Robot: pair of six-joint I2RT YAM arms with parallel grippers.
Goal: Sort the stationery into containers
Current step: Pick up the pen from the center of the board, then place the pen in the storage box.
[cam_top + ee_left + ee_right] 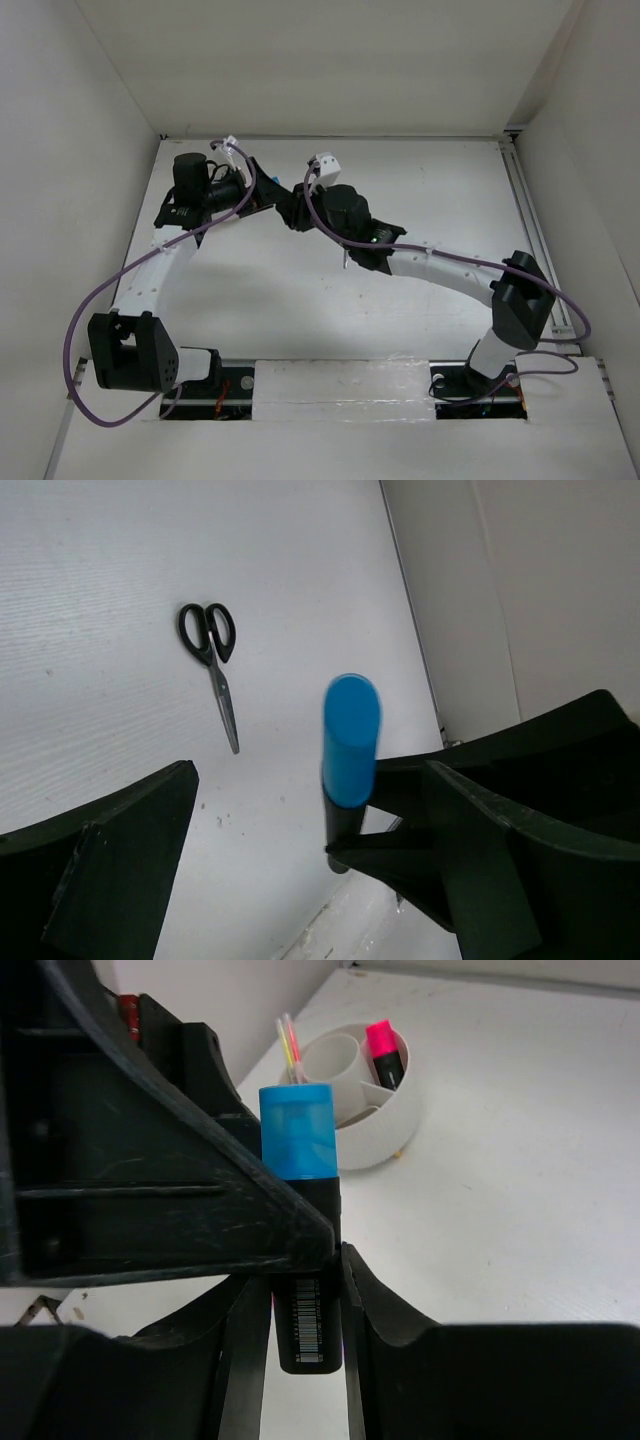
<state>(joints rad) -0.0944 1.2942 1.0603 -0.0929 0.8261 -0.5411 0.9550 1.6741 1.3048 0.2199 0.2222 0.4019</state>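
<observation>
Right wrist view: the right gripper (pixel 308 1280) is closed narrowly on the lower black body of the blue-capped highlighter (pixel 297 1135), which stands upright with its cap on top, lifted clear of the table (pixel 520 1160). The left gripper (pixel 308 780) is spread wide around the same highlighter. In the left wrist view the highlighter sits between the fingers, closer to one than the other, and touches neither.

This looks like a handover from one arm to the other, though which way it goes cannot be told. If the left gripper is taking the highlighter, it should centre its fingers on the black body below the cap and clear of the right gripper's fingers. It should close fully before the right gripper lets go. The smooth cap would probably slip if pinched, and letting go early would drop the highlighter.

The count is as follows:
- **Bowl:** one white bowl (pixel 390 1125) stands near the far wall.
- **Highlighters:** there are two, the blue-capped one in the grip and the pink-capped highlighter (pixel 383 1050) in a compartment on the bowl's right.
- **Thin pens:** there are two, the yellow pen (pixel 284 1048) and the pink pen (pixel 293 1042), standing together at the bowl's left side.
- **Scissors:** one pair of scissors (pixel 218 675) lies flat on the table outside the bowl.
- **Tan block:** none shows in any view.
</observation>
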